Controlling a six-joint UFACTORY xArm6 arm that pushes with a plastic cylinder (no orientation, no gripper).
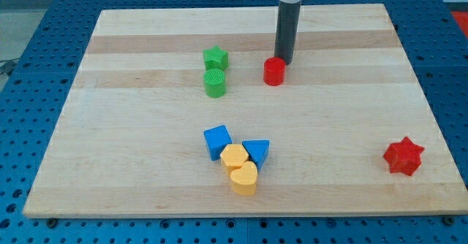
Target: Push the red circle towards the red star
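Note:
The red circle (274,71) is a short red cylinder standing a little above the board's middle. My tip (283,61) is the lower end of the dark rod; it sits just above and to the right of the red circle, touching or nearly touching its top edge. The red star (404,156) lies near the board's right edge, low in the view, far down and to the right of the red circle.
A green star (216,57) and a green cylinder (215,83) stand left of the red circle. A blue cube (217,141), a blue triangle (256,151), a yellow hexagon (234,157) and a yellow heart (244,178) cluster at lower centre. The wooden board (110,127) lies on a blue perforated table.

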